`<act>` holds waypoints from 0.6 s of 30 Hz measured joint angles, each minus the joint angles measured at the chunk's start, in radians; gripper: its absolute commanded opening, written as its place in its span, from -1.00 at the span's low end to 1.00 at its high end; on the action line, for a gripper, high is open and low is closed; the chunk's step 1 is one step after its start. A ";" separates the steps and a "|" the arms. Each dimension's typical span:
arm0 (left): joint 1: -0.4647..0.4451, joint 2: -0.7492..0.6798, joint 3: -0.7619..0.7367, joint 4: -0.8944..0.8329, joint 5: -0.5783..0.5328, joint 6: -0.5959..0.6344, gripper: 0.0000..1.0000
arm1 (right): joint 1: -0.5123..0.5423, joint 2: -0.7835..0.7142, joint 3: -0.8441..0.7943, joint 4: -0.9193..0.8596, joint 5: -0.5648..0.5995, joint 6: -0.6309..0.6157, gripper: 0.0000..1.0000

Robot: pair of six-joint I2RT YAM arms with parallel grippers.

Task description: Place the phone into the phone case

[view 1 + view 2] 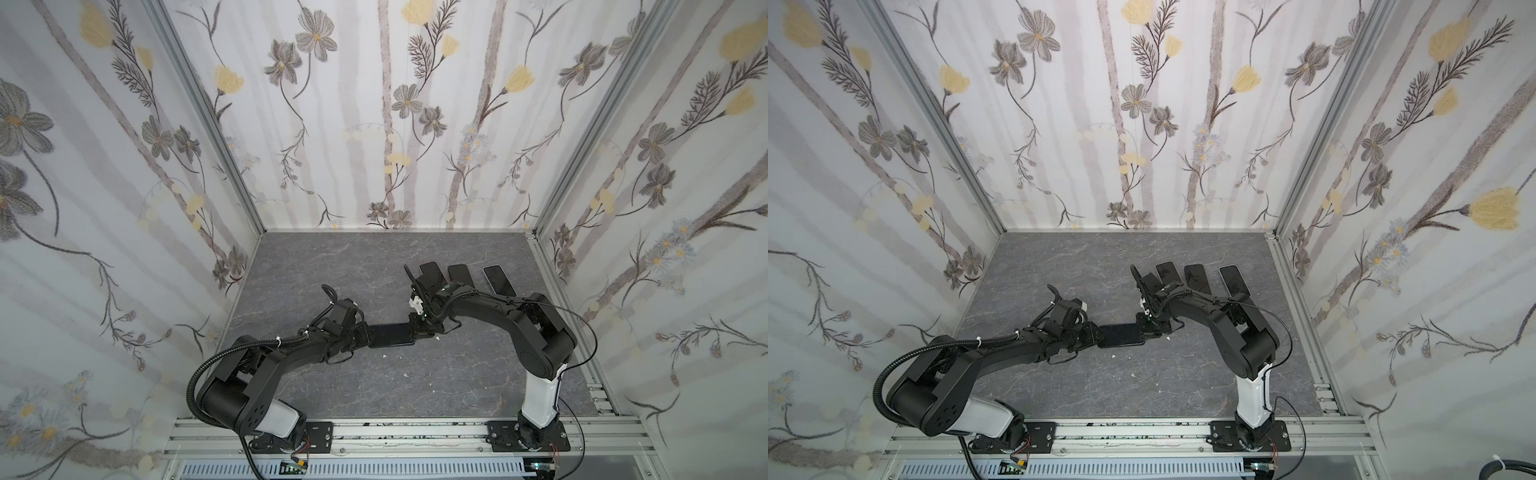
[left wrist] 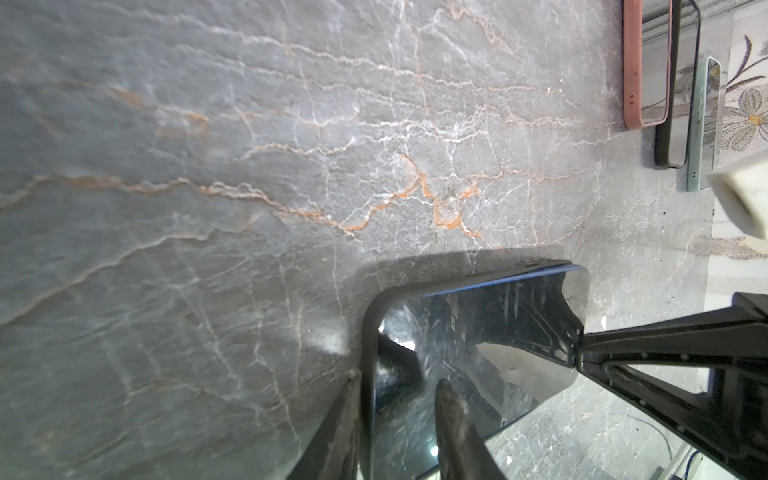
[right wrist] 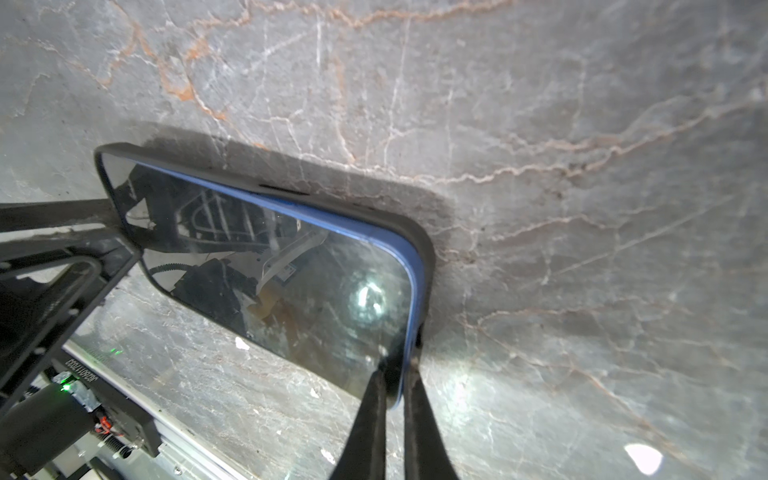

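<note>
Phone case (image 1: pixel 390 334), black, spans between both grippers over open grey table (image 1: pixel 332 270). Blue-edged phone (image 3: pixel 291 270) sits inside, its rim showing above the case lip. Left gripper (image 2: pixel 397 378) straddles one short end, right gripper (image 3: pixel 398 365) pinches the opposite corner.

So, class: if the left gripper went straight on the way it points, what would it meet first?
The left gripper is part open around the phone's edge; beyond that, the right gripper pinching the phone's far end comes first, though depth is unclear.
</note>
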 measured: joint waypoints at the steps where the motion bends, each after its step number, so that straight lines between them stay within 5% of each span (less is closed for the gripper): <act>1: 0.000 -0.001 0.000 0.000 0.000 0.000 -0.32 | 0.002 0.000 0.002 -0.002 0.005 0.000 -0.83; 18: 0.000 0.009 -0.010 0.023 0.000 0.000 -0.32 | 0.027 0.032 0.058 -0.054 0.064 -0.016 -0.74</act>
